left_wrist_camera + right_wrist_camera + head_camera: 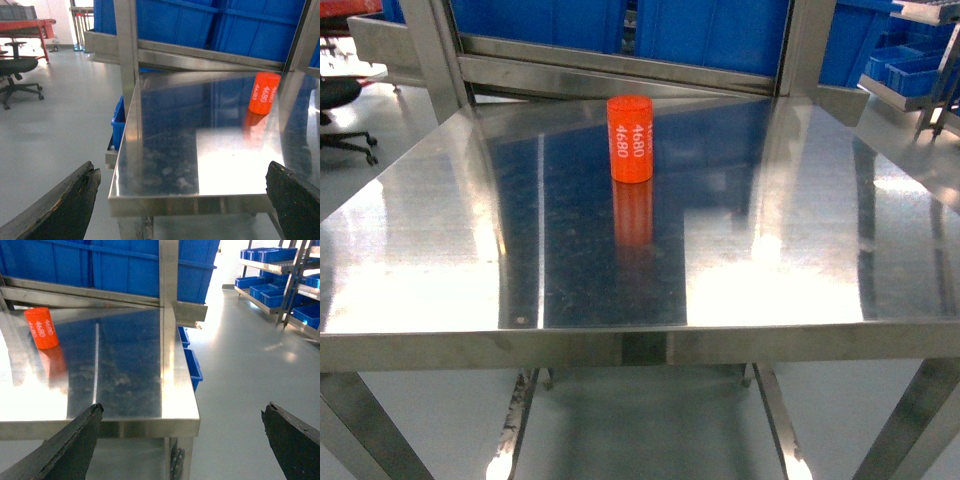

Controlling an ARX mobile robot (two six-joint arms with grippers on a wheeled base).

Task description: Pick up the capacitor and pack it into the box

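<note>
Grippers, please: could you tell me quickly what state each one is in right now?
Left gripper: open, holding nothing.
Right gripper: open, holding nothing.
The capacitor stands untouched on the table.

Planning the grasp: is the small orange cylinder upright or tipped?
Upright: the small orange cylinder stands on end on the steel table, flat top up.

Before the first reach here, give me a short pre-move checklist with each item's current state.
1. Capacitor located, upright on the steel table: ok.
2. Space around capacitor free of obstacles: ok.
3. Left gripper open, holding nothing: ok.
4. Right gripper open, holding nothing: ok.
5. Both grippers short of the table's near edge, not touching it: ok.
6. Pink box located: not ok, not in any view.
</note>
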